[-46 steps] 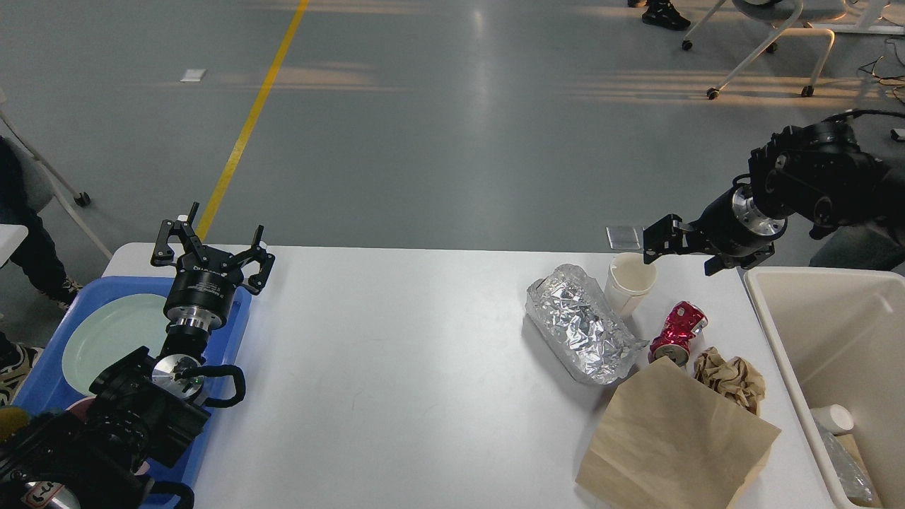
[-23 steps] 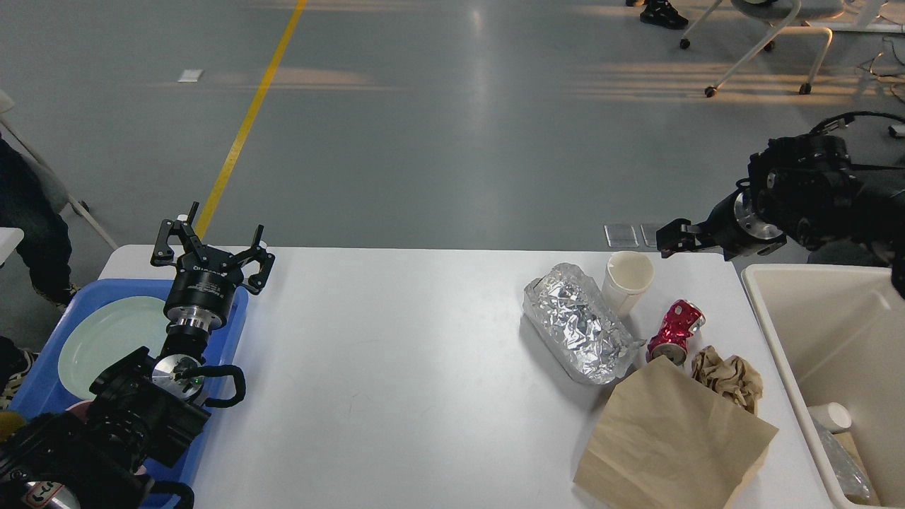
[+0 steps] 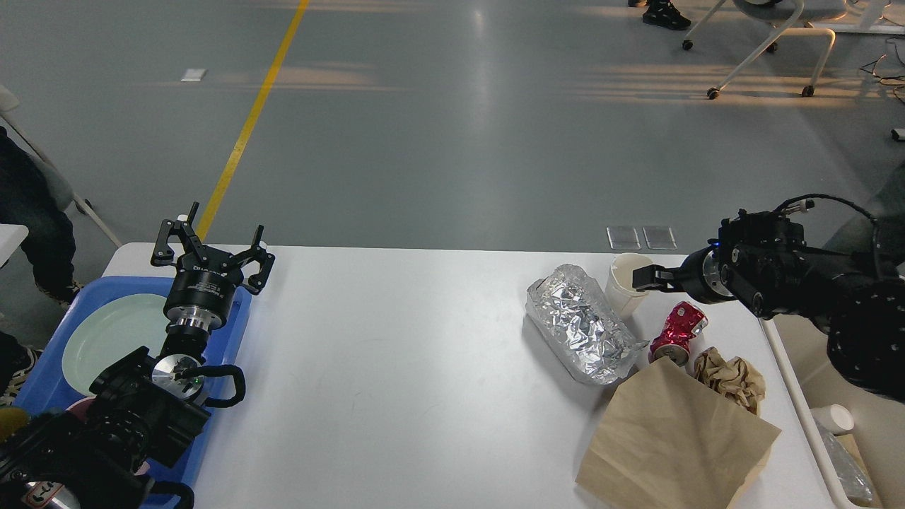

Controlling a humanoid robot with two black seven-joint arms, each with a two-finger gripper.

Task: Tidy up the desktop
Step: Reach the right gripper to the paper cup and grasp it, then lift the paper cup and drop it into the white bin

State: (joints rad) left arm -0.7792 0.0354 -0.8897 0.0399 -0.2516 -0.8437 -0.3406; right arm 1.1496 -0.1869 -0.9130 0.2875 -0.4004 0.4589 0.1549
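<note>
While my right gripper (image 3: pixel 647 278), opening unclear, nears the light crushable paper cup (image 3: pixel 626 284) on the desktop (image 3: pixel 396 353), I'd pinch its rim; left gripper (image 3: pixel 212 247) gapes empty

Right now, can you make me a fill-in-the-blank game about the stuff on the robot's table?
1. The crushed can lying by the paper cup is the colour ____.
2. The pale round plate sits inside a ____ tray.
3. The crumpled container beside the cup is made of shiny ____.
4. The left gripper over the tray has its fingers spread ____.

Missing words: red; blue; foil; open
</note>
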